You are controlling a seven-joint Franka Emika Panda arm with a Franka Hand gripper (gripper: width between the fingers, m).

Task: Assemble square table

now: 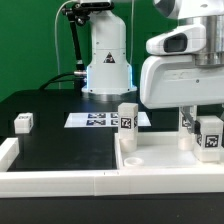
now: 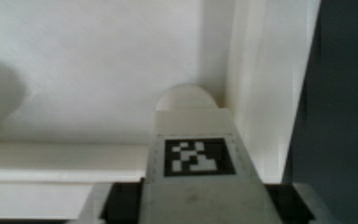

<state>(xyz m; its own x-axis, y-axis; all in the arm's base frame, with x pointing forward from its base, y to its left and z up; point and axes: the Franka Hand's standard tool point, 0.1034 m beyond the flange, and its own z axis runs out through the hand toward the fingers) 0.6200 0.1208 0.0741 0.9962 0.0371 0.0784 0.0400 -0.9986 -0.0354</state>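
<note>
Leg (image 2: 197, 150) between end effector (image 2: 197, 203) jaws, contact unclear

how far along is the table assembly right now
Done: the tabletop slab lies rim-up, with a standing leg at its corner on the exterior view's left, fixing unclear. In hand: the gripper straddles a tagged leg at another slab corner. Left: a loose leg sits alone on the black table.
</note>
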